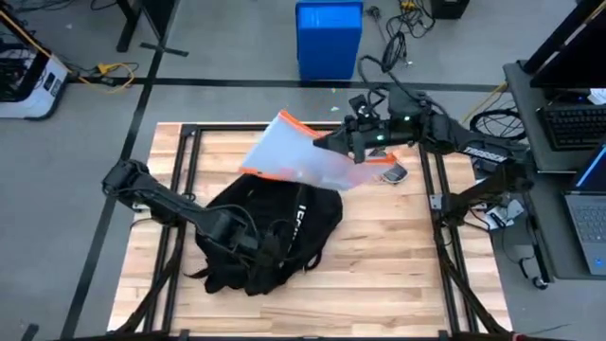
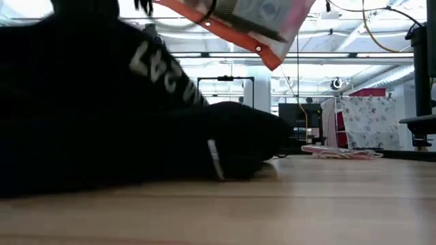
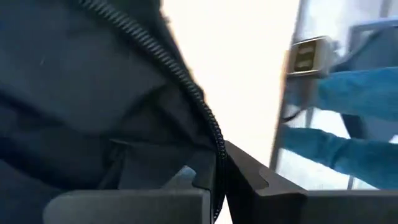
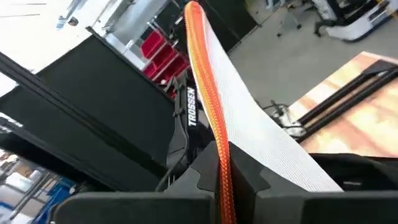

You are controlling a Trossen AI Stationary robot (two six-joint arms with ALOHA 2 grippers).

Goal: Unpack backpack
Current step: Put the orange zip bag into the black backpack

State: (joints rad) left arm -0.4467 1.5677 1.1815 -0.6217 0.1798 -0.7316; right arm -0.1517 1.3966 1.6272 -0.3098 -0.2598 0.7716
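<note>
Two dark arms work over a light wooden surface [image 1: 398, 256] with a black frame, standing on a grey floor. On the left side, the left gripper [image 1: 248, 248] is clamped on the zipper edge of the backpack [image 1: 284, 223], which lies on the surface left of the middle. Above its far side, the right gripper [image 1: 352, 147] holds a translucent pouch [image 1: 298, 156] with orange trim in the air, fingers closed on it. Behind the surface stands a blue bin [image 1: 329, 40]; on the right are laptops [image 1: 587, 204].
</note>
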